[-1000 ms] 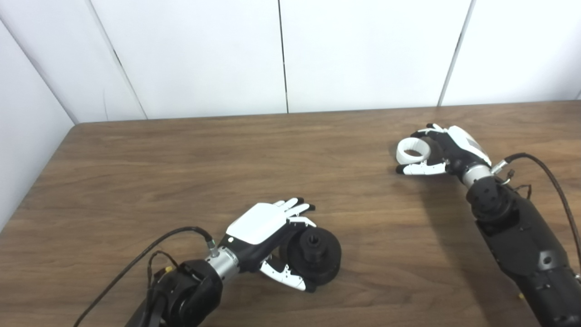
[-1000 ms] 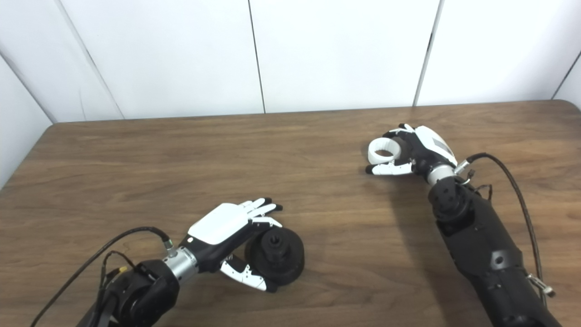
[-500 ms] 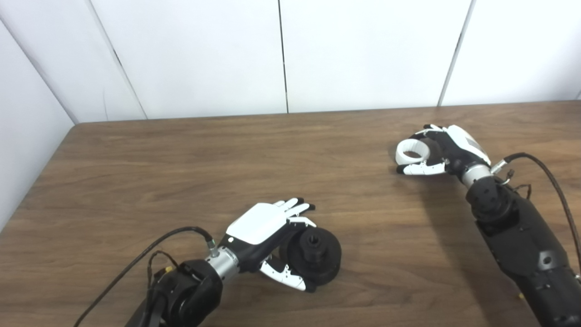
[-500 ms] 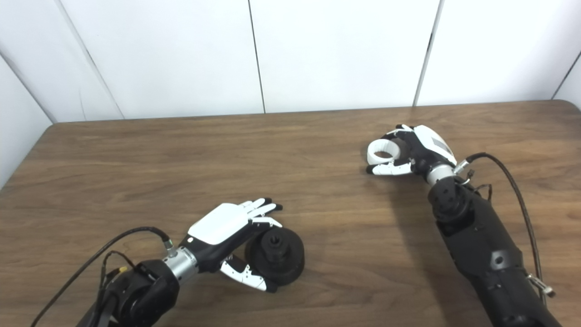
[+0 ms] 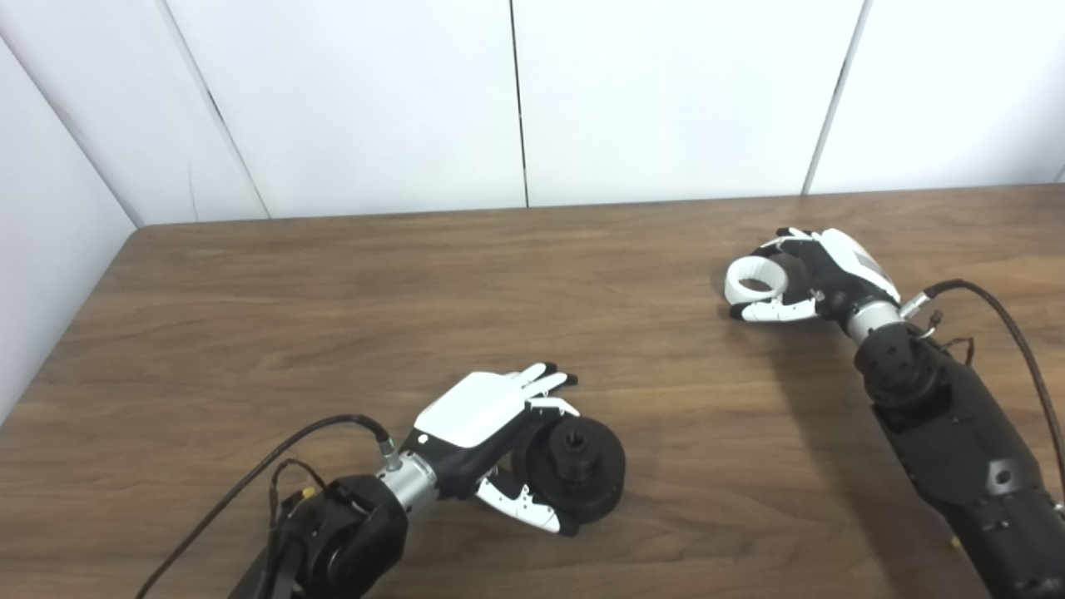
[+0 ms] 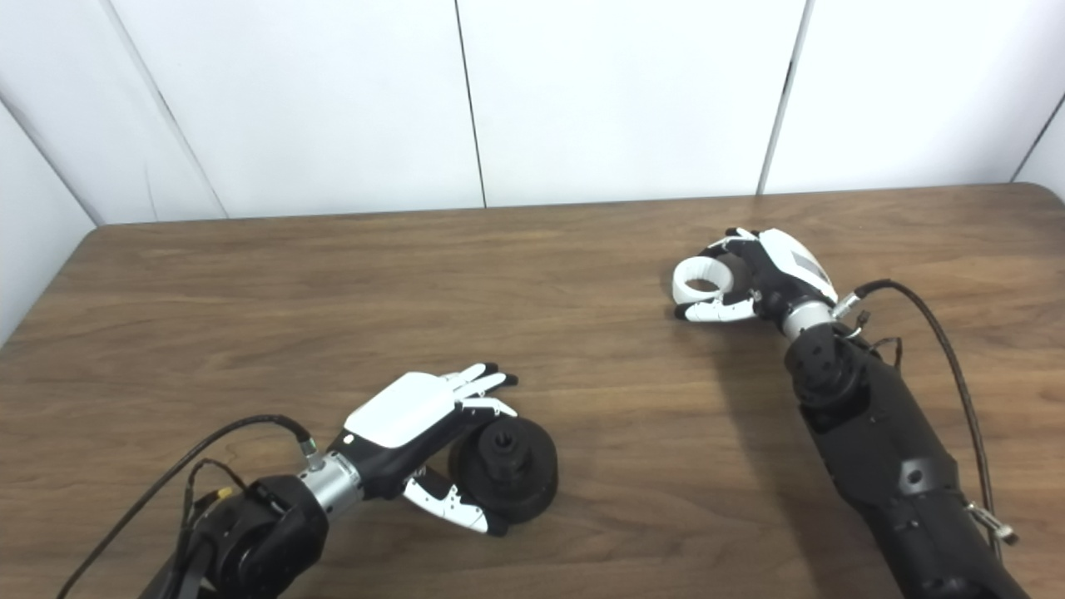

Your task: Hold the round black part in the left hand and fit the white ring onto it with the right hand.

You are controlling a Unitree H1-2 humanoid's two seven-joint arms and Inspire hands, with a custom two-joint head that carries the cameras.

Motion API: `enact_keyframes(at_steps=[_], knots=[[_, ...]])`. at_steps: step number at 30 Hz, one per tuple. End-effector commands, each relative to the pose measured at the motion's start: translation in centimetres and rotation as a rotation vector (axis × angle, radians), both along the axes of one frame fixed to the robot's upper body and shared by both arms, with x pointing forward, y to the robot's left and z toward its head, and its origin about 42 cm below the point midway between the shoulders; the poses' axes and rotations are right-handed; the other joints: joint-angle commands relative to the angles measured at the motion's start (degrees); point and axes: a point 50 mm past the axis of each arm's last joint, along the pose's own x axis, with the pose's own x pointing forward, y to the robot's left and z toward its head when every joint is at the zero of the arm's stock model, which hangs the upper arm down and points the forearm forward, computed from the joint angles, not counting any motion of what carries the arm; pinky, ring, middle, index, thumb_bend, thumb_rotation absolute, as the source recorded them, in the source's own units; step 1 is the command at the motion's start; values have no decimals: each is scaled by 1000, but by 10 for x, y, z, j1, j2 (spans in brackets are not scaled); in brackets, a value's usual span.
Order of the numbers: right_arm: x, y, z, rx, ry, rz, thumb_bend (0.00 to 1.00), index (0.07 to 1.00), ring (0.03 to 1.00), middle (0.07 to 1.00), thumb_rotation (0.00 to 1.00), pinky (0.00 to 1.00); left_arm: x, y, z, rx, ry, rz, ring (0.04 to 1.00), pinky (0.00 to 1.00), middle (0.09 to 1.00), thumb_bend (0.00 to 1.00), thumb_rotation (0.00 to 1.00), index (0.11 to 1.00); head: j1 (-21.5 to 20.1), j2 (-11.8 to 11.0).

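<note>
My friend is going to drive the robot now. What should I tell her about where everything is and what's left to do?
Left hand: wrapped around the round black part, which sits on the table near the front edge. The fingers are not fully closed, so it looks cupped rather than lifted.
Right hand: closing on the white ring at the far right of the table. Whether the ring is off the table cannot be seen.
Done: both hands are at their parts.
Left: lift both, bring the ring across to the black part, and fit it on. The two parts are well apart.
</note>
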Motion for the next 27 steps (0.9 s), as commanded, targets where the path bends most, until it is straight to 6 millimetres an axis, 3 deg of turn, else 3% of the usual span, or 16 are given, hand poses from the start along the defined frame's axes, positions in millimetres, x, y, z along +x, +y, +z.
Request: enact_keyframes(at_steps=[1, 5, 12, 27], knots=[[9, 3, 29, -9, -110, 12, 727, 709, 1000, 941, 253, 927, 0, -1, 8, 15, -30, -27, 1000, 981, 969, 876, 555, 720, 0, 1], [9, 3, 29, -1, -113, 8, 720, 700, 1000, 938, 233, 925, 0, -1, 9, 13, -30, -27, 1000, 993, 971, 873, 545, 720, 0, 2], [8, 3, 28, 3, -121, 4, 714, 690, 1000, 934, 218, 914, -1, 0, 8, 7, -25, -22, 1000, 923, 970, 877, 542, 720, 1, 2], [7, 4, 29, 21, -157, -2, 711, 648, 981, 914, 194, 886, -1, 0, 9, 6, -26, -21, 1000, 967, 969, 877, 533, 719, 0, 1]])
